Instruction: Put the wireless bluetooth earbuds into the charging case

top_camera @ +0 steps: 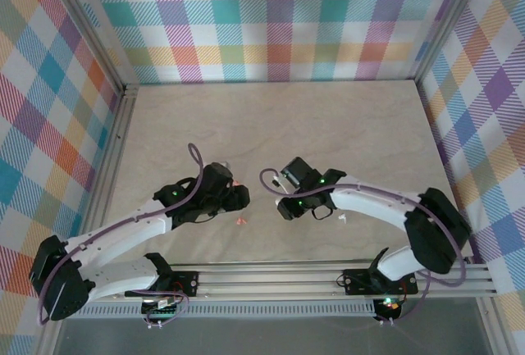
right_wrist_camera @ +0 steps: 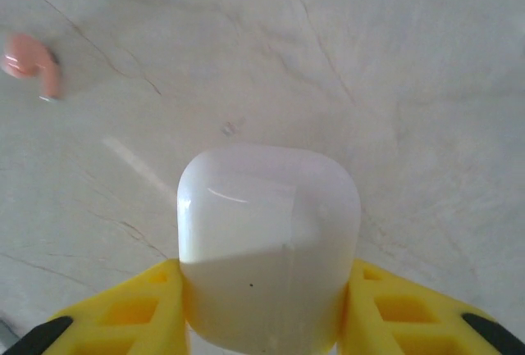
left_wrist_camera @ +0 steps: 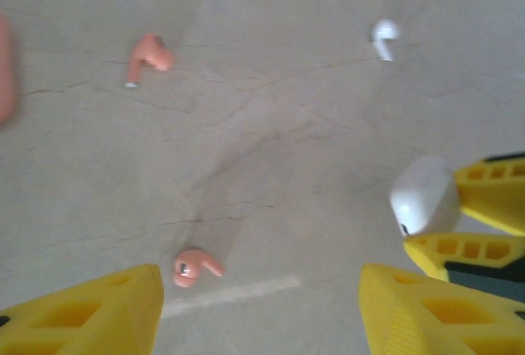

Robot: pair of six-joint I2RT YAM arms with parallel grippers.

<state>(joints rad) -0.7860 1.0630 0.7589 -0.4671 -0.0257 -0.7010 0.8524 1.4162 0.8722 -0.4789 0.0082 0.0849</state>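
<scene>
Earbuds [top_camera: 240,220] from above?
– One salmon one lies on the desk [top_camera: 287,125] between the arms.
Left wrist view?
– The left claw [left_wrist_camera: 261,277] is spread; two salmon earbuds [left_wrist_camera: 195,266] and a white earbud [left_wrist_camera: 383,37] lie on the desk.
Right wrist?
– The right claw [right_wrist_camera: 264,269] pinches the white charging case [right_wrist_camera: 267,207]; a salmon earbud [right_wrist_camera: 33,60] lies far left.

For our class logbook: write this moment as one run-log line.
left gripper: open, empty | right gripper: shut on white case | pink earbud: loose on table
</scene>
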